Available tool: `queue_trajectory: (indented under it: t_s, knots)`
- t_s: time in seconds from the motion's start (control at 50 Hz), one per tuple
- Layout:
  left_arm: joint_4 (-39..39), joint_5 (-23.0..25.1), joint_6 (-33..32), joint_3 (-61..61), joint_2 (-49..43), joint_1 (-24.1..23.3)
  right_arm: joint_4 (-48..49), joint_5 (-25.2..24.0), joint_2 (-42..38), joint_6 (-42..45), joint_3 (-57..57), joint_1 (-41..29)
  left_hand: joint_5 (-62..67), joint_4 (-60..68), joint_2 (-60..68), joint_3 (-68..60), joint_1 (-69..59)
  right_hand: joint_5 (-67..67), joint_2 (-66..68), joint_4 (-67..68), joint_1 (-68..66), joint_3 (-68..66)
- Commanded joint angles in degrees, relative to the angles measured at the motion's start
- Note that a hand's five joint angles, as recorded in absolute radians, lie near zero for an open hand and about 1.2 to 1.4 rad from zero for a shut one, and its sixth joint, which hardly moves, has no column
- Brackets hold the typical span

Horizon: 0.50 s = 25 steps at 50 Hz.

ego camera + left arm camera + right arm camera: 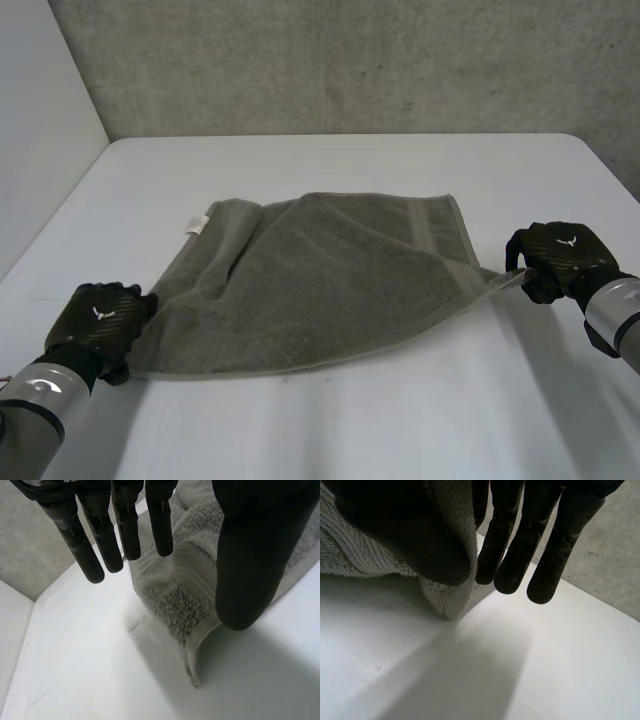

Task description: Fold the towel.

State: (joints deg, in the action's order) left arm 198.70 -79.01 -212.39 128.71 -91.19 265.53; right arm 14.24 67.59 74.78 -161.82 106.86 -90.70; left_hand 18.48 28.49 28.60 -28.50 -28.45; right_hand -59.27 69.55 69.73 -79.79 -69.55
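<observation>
the white surface (pixel 330 440) runs back to a grey concrete wall (pixel 350 60). a grey-green towel (pixel 320 290) lies spread across the middle of the surface, rumpled, with its left part folded in soft ridges and its right near corner drawn out into a point. the towel stretches between the two hands, one at each near corner.

the left hand (pixel 98 318) rests at the towel's near left corner, touching its edge. in the left wrist view its fingers (pixel 100 545) hang straight and apart from the thumb (pixel 250 570), relaxed, with the bunched corner of the towel (pixel 175 595) under the palm and between fingers and thumb; no pinch can be seen.

the right hand (pixel 560 258) sits at the pulled-out right corner. in the right wrist view its thumb (pixel 410 535) presses the towel (pixel 452 520) against the nearest finger, gripping the corner, while the other fingers (pixel 520 555) stay straight beside it.

a small white label (pixel 197 222) sits at the towel's far left corner.
</observation>
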Motion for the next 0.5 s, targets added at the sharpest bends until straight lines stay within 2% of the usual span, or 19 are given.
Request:
queue_trajectory:
  t_s: [0.02,0.5]
  knots:
    - [1.34,2.19,-0.92,0.49,-2.67,2.54,0.00,0.00,-0.07,0.01,0.10,0.09,4.27,4.26,4.16,-4.25,-4.30,-10.73,10.45,10.27,-0.21,-10.45]
    - [6.96,2.19,-1.01,-1.53,-10.49,2.45,0.09,0.00,-0.95,0.19,-0.07,0.09,7.96,7.95,7.84,-7.94,-7.99,-10.73,10.45,10.27,-0.21,-10.45]
